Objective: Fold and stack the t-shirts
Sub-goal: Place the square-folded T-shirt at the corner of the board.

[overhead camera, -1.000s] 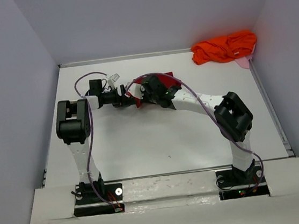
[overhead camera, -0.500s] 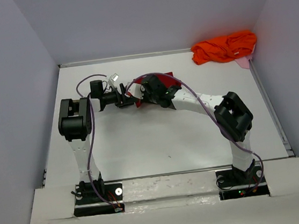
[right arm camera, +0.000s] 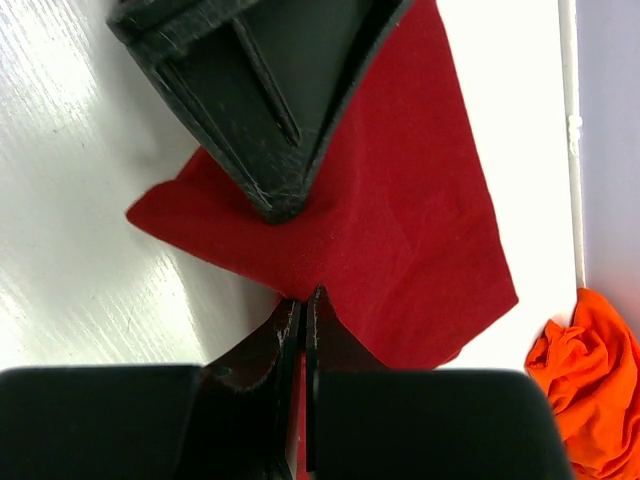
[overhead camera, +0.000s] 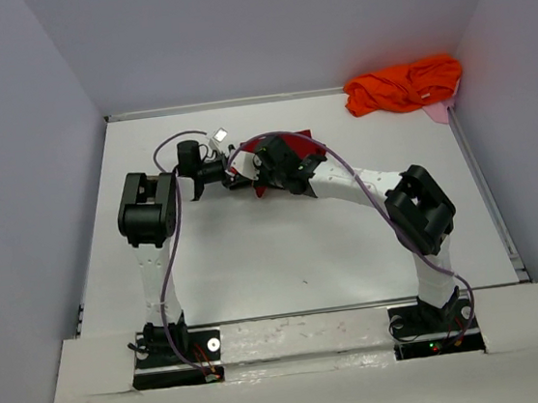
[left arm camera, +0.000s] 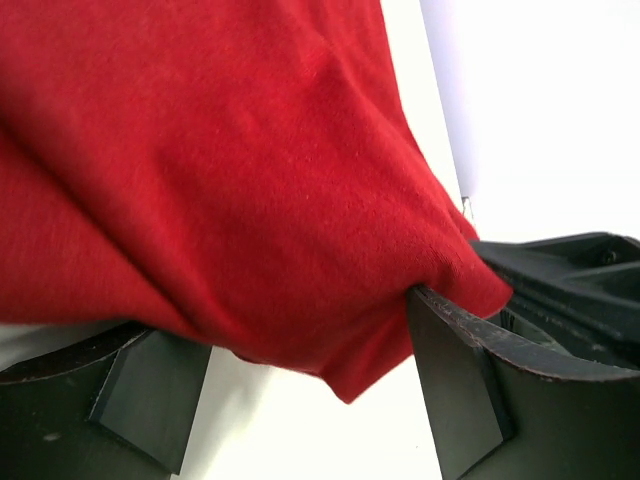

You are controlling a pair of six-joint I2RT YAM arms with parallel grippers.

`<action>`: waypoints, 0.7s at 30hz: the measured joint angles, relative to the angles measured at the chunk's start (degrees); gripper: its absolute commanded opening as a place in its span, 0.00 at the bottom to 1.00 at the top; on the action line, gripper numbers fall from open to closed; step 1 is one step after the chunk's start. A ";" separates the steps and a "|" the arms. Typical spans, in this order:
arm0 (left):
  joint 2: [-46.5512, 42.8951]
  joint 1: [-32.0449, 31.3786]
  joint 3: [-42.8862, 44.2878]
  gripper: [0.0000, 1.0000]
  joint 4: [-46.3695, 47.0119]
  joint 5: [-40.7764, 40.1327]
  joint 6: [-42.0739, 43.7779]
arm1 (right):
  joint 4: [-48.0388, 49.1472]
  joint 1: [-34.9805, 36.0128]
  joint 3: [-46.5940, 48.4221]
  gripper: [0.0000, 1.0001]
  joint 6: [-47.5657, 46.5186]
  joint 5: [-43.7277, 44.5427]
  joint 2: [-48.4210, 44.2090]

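Note:
The dark crimson t-shirt lies bunched at the middle back of the table, mostly hidden under both wrists in the top view. My right gripper is shut on an edge of it and lifts a fold. My left gripper stands open right beside it, and the red cloth drapes over and between its spread fingers. The bright orange t-shirt lies crumpled in the far right corner, also seen in the right wrist view.
A pink scrap pokes out under the orange t-shirt by the right wall. Grey walls enclose the white table on the left, back and right. The left arm's purple cable loops beside its elbow.
The left arm has swung right, bringing its open gripper up against the red cloth held by the right gripper. The right arm has stayed still.

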 measured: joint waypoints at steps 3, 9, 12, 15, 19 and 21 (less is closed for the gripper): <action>1.20 -0.72 1.07 0.89 1.55 0.31 -1.68 | 0.00 -0.11 -0.02 0.00 0.13 -0.02 -0.02; 2.54 -1.09 1.70 0.71 4.39 0.35 -3.96 | 0.00 -0.31 -0.02 0.00 0.28 -0.22 -0.02; 3.39 -1.14 1.68 0.47 4.76 0.20 -4.26 | -0.11 -0.31 -0.02 0.00 0.28 -0.35 -0.02; 4.22 -1.27 1.27 0.33 4.39 -0.02 -4.52 | -0.55 -0.31 -0.02 0.00 0.28 -0.37 -0.02; 4.24 -1.25 0.72 0.23 4.13 0.26 -4.42 | -1.22 -0.31 -0.04 0.00 0.28 -0.39 -0.02; 4.22 -1.01 0.39 0.29 4.11 0.55 -4.26 | -1.27 -0.31 -0.04 0.00 0.28 -0.46 -0.02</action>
